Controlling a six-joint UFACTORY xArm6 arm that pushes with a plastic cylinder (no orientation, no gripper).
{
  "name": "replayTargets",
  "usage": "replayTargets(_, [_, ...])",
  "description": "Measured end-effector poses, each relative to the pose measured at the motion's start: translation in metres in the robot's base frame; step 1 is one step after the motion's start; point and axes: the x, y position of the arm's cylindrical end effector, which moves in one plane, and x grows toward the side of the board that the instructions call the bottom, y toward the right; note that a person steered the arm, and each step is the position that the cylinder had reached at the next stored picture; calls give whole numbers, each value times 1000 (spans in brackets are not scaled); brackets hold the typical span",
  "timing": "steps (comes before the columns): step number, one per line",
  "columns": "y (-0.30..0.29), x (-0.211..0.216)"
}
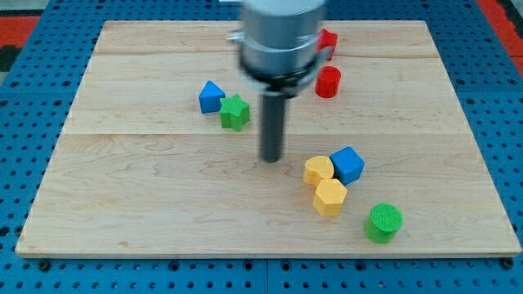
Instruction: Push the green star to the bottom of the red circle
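Camera view: no gripper to report, my tip (271,158) just right of green star (234,112); off-centre push risks star spinning past red circle (328,82).

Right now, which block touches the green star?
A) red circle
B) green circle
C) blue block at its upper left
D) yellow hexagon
C: the blue block sits against the green star on its upper-left side, while the red circle lies well off to the view's right and my tip stands apart, below and to the right of the star.
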Motion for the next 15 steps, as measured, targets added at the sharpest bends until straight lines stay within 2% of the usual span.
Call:
replayTargets(1, [-72,-15])
replayTargets(2, [-94,-62])
replayTargets(3, [-65,-81])
replayTargets(5, [5,-89])
replayTargets(6, [-16,-110])
replayTargets(7, [11,-115])
replayTargets(8, [48,-90])
replayTargets(9, [81,-85])
replayTargets(10, [68,-85])
replayTargets(11, [21,-69])
replayTargets(13, [4,49])
replayTargets(14, [53,114])
replayTargets(15, [69,126])
